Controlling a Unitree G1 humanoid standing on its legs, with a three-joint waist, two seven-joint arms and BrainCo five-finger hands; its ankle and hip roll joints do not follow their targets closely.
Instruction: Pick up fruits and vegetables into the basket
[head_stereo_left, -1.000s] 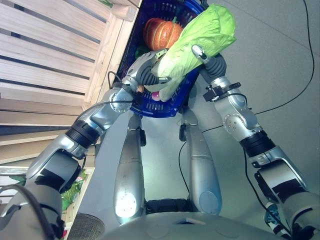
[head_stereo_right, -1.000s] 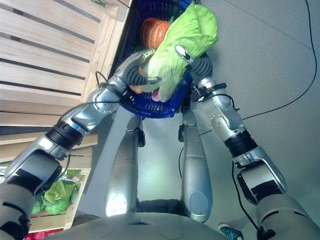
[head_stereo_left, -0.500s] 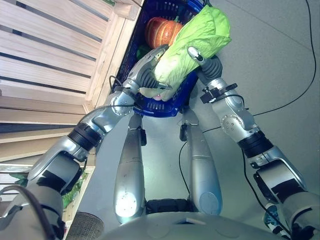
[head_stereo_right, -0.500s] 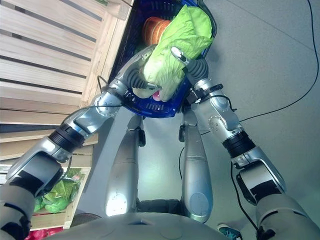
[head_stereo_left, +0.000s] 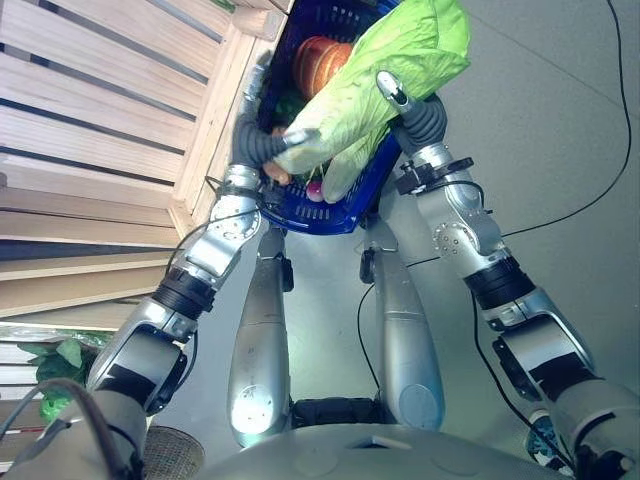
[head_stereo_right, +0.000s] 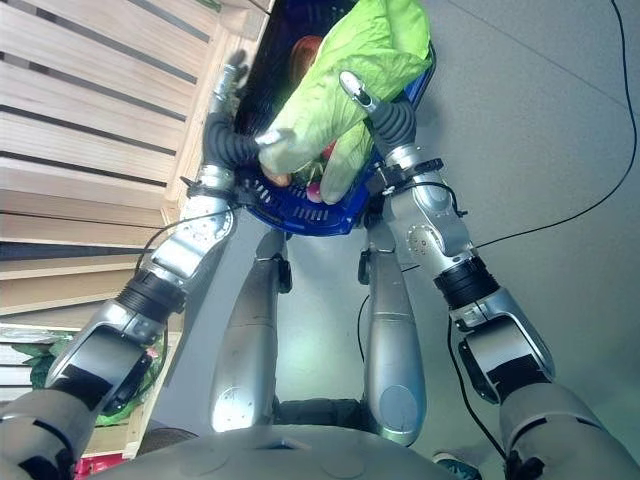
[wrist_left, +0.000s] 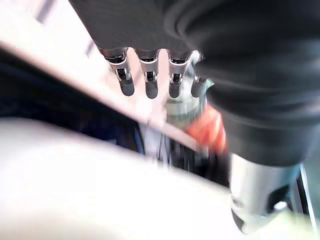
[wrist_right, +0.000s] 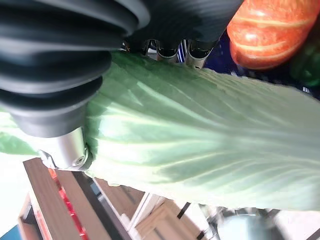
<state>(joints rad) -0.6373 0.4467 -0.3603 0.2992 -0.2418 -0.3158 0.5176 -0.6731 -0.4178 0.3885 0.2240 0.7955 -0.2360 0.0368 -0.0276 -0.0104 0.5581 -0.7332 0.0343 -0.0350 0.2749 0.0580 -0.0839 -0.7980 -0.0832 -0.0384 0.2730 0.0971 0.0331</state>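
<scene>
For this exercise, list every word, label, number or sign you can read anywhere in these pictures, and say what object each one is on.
There is no readable text in these pictures.
The blue basket, the pumpkin, the green cabbage and the wooden crates carry no visible label or number.
The left hand and right hand show no lettering either.

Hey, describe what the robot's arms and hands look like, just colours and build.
Both arms are silver-grey metal segments with rounded joints and black bands between sections. The left hand has silver fingers with dark tips under a dark ribbed cover. The right hand wears the same dark ribbed cover at the wrist, with a silver, dark-tipped finger showing above it. Thin black cables run along both forearms.
</scene>
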